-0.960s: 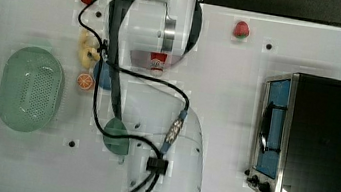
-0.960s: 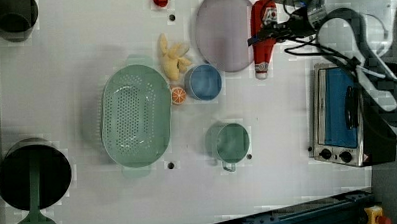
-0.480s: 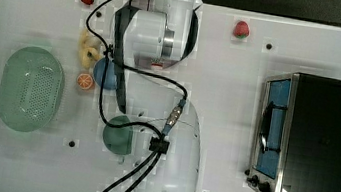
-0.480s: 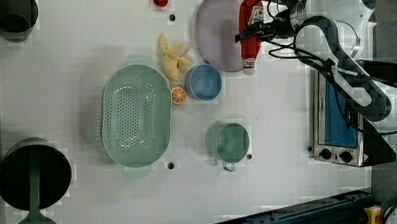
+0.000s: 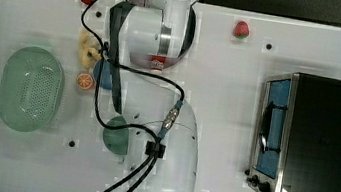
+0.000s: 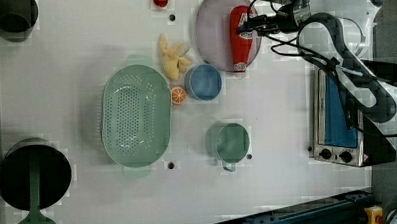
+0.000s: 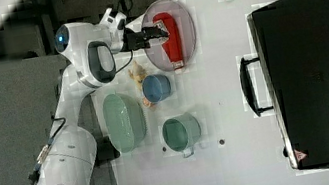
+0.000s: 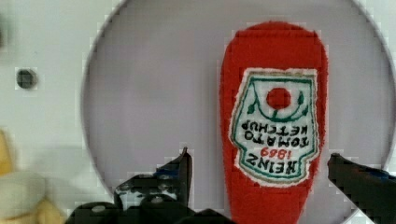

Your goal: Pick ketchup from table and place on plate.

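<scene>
Across the white counter [image 6: 287,139] the biggest thing going is the toaster oven [image 5: 321,142], way off on the top view's right and not part of this, then the white arm itself, then the green perforated basket [image 6: 135,115] sitting well apart on the left view's left. Next down is the plate [image 6: 213,31], the lilac-grey disc at the left view's top, and that's where the ketchup [image 6: 239,38] is now: lying flat on the plate, label up, toward the plate's right side in the left view, with its narrow cap end poking just over the rim toward the blue bowl [image 6: 203,82]. Smallest player is the pincer [image 8: 259,161], and in the wrist view its two black fingers [image 8: 180,170] are spread wide on either side of the bottle with a visible gap each side, so it's straddling, not squeezing. Looks to me like the drop-off is basically done and only the retreat is left. What could still go sideways: the fingers look low around the bottle, so if the arm pulls away at an angle instead of straight up, one finger could catch the soft red body and drag or roll it off the rim, since that cap end already overhangs. A nudge that way would push it onto the counter near the bowl and the yellow bananas [image 6: 173,62], undoing the placement.
</scene>
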